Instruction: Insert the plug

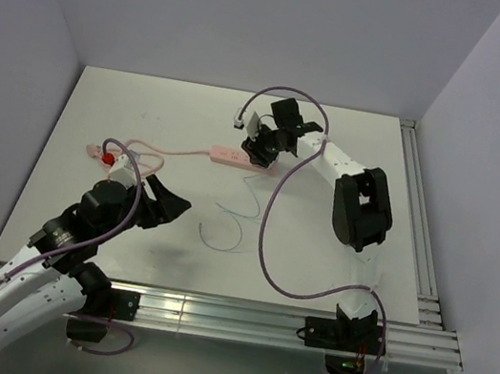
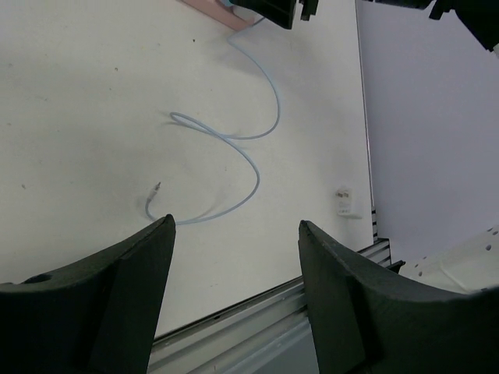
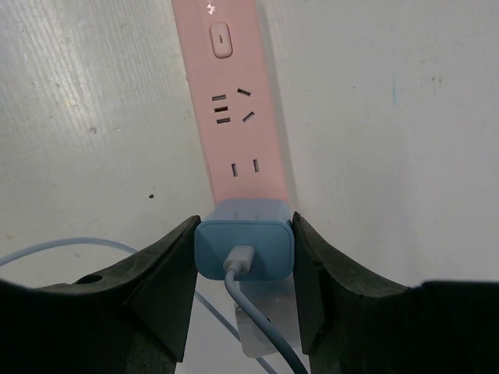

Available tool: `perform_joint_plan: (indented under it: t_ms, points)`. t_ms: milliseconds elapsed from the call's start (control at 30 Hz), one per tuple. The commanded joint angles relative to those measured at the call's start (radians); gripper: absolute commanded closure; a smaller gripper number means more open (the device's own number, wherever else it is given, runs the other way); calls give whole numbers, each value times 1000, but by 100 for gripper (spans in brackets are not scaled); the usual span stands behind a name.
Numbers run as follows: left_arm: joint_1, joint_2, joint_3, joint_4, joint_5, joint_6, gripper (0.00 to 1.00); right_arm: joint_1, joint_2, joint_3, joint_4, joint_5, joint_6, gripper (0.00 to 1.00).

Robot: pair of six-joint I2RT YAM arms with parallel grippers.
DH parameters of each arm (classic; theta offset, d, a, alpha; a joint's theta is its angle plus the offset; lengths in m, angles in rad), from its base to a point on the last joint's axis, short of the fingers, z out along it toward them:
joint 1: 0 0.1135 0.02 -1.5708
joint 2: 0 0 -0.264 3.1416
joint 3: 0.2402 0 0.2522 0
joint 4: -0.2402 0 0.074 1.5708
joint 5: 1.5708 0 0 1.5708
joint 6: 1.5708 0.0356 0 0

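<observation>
The plug (image 3: 243, 249) is a small light-blue block with a pale cable (image 3: 261, 331) leaving its back. My right gripper (image 3: 243, 221) is shut on the plug, one finger on each side. The plug stands on the near end of the pink power strip (image 3: 234, 117), just below a free pair of slots; its prongs are hidden. In the top view the right gripper (image 1: 262, 146) covers the plug at the strip's (image 1: 224, 155) right end. My left gripper (image 1: 168, 202) hangs open and empty over the table's left front. The thin cable (image 2: 234, 140) loops across the table ahead of the left gripper (image 2: 234, 227).
The strip's pink cord (image 1: 155, 147) runs left to a pink plug. A small white piece (image 2: 344, 201) lies near the table's edge. Metal rails (image 1: 417, 226) line the right and front edges. Walls close in three sides.
</observation>
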Motion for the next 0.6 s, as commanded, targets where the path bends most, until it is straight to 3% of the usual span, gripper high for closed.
perform_joint_plan:
  t_ms: [0, 167, 567]
  points:
    - [6, -4, 41, -10, 4, 2, 30, 29, 24, -180, -371, -32, 241, 100]
    - [4, 7, 39, 4, 31, -18, 30, 46, -34, -283, -252, -47, 367, 100]
    - [6, -81, 30, -49, 4, -44, 30, 176, -29, -317, -145, 36, 660, 100]
